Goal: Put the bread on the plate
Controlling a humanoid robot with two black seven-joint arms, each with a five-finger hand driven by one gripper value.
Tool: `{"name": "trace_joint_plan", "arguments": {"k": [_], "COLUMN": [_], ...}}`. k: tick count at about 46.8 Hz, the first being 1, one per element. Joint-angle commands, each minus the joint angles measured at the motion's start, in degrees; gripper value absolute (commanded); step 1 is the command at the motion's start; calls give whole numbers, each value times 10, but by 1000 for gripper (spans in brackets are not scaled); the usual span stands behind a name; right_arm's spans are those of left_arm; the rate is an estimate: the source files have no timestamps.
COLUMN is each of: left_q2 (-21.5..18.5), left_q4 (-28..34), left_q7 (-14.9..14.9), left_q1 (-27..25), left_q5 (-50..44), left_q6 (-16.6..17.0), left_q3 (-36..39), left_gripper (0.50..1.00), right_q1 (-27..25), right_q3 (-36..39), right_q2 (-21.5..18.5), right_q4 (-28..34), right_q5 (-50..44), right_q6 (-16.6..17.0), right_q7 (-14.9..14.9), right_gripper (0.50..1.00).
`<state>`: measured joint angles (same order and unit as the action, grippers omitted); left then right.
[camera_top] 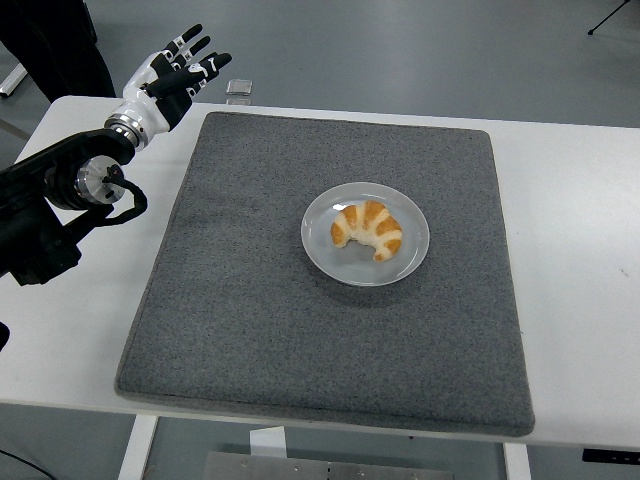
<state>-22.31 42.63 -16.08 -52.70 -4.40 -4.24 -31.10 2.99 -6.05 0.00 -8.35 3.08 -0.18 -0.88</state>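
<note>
A golden croissant [367, 229] lies on a pale round plate [318, 245] near the middle of a grey mat [260, 300]. My left hand [175, 70] is at the far left corner of the table, well away from the plate, with its fingers spread and holding nothing. Its black arm [60, 200] reaches in from the left edge. My right arm is out of view.
A small clear object [238, 87] shows just beyond the table's far edge, behind the mat's far left corner, close to my left hand. A person's dark clothing [55, 45] shows at the top left. White table [580, 250] surrounds the mat.
</note>
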Motion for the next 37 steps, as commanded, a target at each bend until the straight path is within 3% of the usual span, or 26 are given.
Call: {"name": "trace_joint_plan", "arguments": {"k": [1, 37], "left_q2": [-2, -14], "left_q4": [-1, 1], "left_q7": [0, -1], "left_q1": [0, 47], "left_q5": [0, 0], "left_q6": [-1, -18], "left_q3": [1, -7], "left_gripper": [999, 999], "right_q1": [0, 5], "right_q3": [0, 0], "right_q2": [0, 0], "right_q4": [0, -7], "right_q5": [0, -1], "right_q6": [0, 5], "right_q7": [0, 0], "right_gripper": [952, 952]}}
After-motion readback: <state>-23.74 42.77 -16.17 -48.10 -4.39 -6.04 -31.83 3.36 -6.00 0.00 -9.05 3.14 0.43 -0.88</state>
